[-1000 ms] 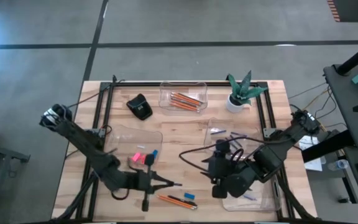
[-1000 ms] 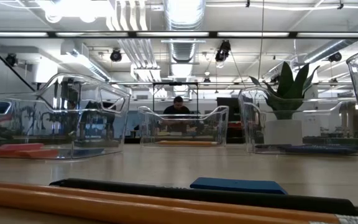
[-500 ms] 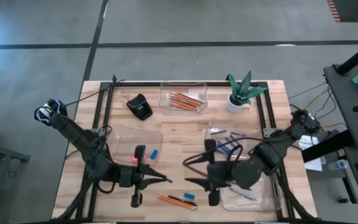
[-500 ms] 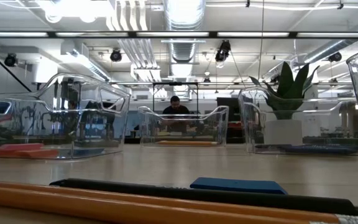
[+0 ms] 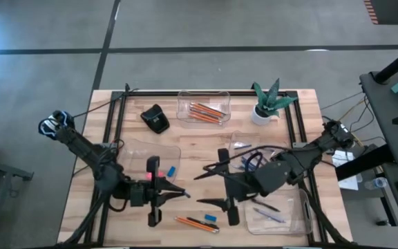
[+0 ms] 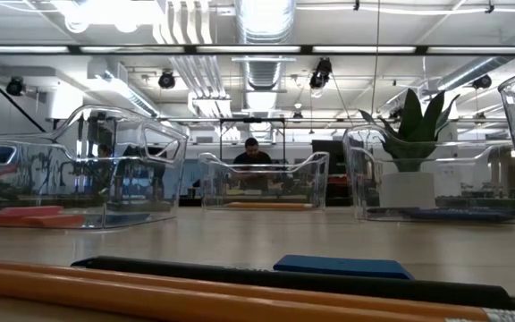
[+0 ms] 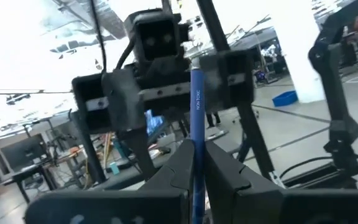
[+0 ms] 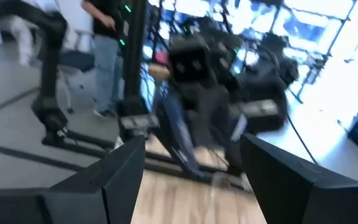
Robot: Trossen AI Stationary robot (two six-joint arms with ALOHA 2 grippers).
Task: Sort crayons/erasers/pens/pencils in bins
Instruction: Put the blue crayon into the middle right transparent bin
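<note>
Left tool (image 5: 182, 195) is pinched tight on a blue pen (image 7: 196, 149), the stick poking up between its dark fingers (image 7: 229, 180), raised over the table's (image 5: 199, 149) 6 o'clock stretch. Facing it from 3 o'clock, the right tool (image 5: 202, 188) is spread wide with nothing between the prongs. Bare wood lies between the two. Just below them, near the 6 o'clock edge, lie orange pencils (image 5: 193, 223), a dark pen and a blue eraser (image 5: 211, 218). Pink erasers (image 5: 150, 175) sit in the bin at 8 o'clock (image 5: 133, 149), orange pencils in the bin at 12 o'clock (image 5: 204, 97), pens in the bin at 4 o'clock (image 5: 297, 216). A potted plant (image 5: 267, 100) stands at 1 o'clock, a black lump (image 5: 156, 118) at 11.
</note>
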